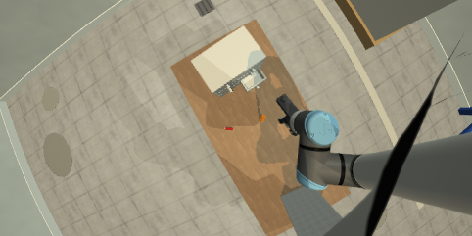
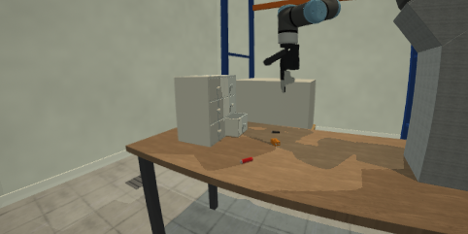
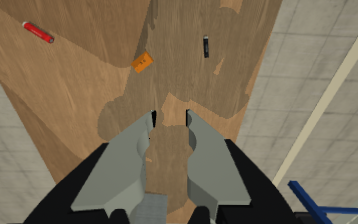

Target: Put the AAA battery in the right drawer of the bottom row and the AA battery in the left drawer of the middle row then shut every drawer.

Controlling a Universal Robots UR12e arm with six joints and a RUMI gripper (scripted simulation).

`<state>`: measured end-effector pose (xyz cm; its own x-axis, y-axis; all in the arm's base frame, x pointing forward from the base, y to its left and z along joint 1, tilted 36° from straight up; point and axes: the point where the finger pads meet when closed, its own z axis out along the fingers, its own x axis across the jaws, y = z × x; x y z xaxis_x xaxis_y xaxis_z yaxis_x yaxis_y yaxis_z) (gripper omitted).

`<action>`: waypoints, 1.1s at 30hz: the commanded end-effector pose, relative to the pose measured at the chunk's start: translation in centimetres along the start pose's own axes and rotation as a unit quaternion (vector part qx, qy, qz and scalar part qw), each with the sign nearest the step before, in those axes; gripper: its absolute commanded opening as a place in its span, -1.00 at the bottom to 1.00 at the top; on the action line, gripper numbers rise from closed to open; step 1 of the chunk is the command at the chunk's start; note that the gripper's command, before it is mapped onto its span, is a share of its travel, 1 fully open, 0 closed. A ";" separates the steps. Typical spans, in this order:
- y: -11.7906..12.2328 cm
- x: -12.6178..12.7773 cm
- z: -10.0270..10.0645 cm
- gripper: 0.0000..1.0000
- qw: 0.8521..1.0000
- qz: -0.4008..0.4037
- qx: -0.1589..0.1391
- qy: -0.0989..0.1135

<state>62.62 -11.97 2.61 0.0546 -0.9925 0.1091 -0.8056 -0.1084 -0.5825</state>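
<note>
The white chest stands upright at the far end of the wooden table. Its bottom-row right drawer is pulled out; the other drawers look shut. A red battery lies on the table in front of the chest. A smaller black battery lies nearer the open drawer. My gripper hangs high above the table and points down. Its fingers stand a little apart with nothing between them.
A small orange block lies between the two batteries. A large white box stands behind the chest. A blue and orange rack stands beyond the table. The grey robot base is at the right.
</note>
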 end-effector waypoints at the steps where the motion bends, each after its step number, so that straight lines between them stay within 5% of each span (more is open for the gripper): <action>1: 0.0 0.0 0.0 -0.61 1.000 0.000 0.000 0.000; 19: -0.3 0.4 0.6 -0.61 1.000 -0.003 0.000 0.000; 24: -1.2 1.7 2.7 -0.61 1.000 -0.012 0.000 0.000; 33: -4.1 6.5 12.7 -0.61 0.999 -0.052 0.000 0.000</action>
<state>69.59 -16.46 -1.51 0.1108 -0.9827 0.1486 -0.8008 -0.1768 -0.5722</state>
